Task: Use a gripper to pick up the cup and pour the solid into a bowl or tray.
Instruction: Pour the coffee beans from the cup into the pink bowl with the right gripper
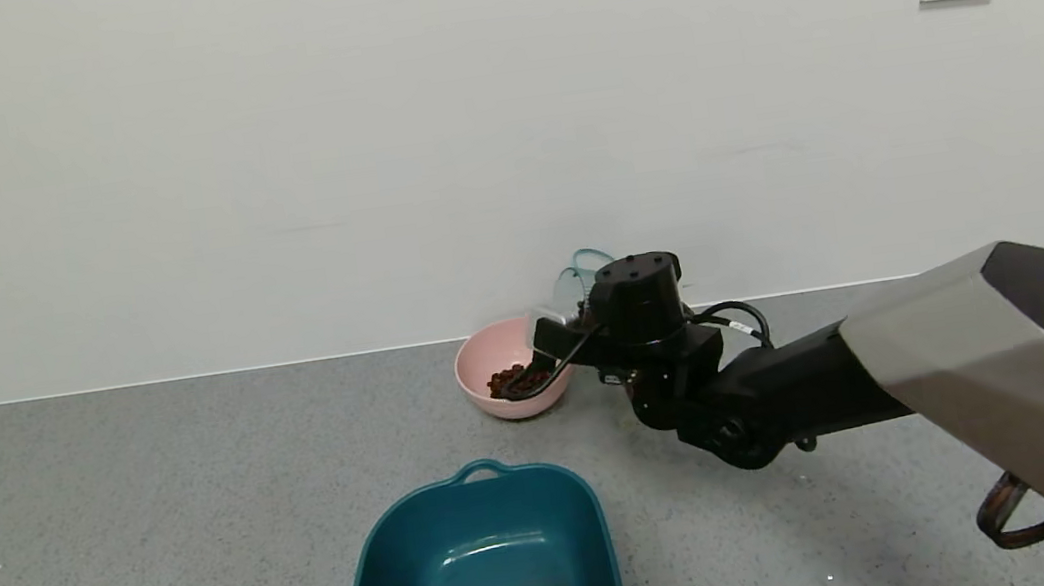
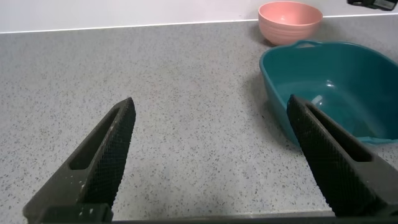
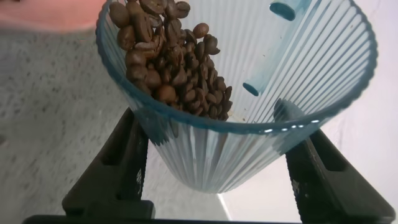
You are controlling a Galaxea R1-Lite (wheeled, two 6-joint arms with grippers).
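My right gripper [image 1: 560, 336] is shut on the ribbed blue-grey cup [image 1: 572, 288] and holds it tilted, mouth down, over the pink bowl [image 1: 475, 360] by the back wall. Dark brown pellets [image 1: 509, 381] lie in the bowl. In the right wrist view the cup [image 3: 267, 93] sits between the two black fingers [image 3: 118, 168], with pellets [image 3: 168, 68] piled at its lower lip and the bowl's pink rim [image 3: 50, 12] beyond. My left gripper [image 2: 210, 102] is open and empty, low over the counter; it is out of the head view.
A large dark teal tray [image 1: 368, 580] with handles stands empty in front of the bowl, also in the left wrist view [image 2: 280, 87], where the pink bowl [image 2: 289, 18] is behind it. The white wall runs right behind the bowl.
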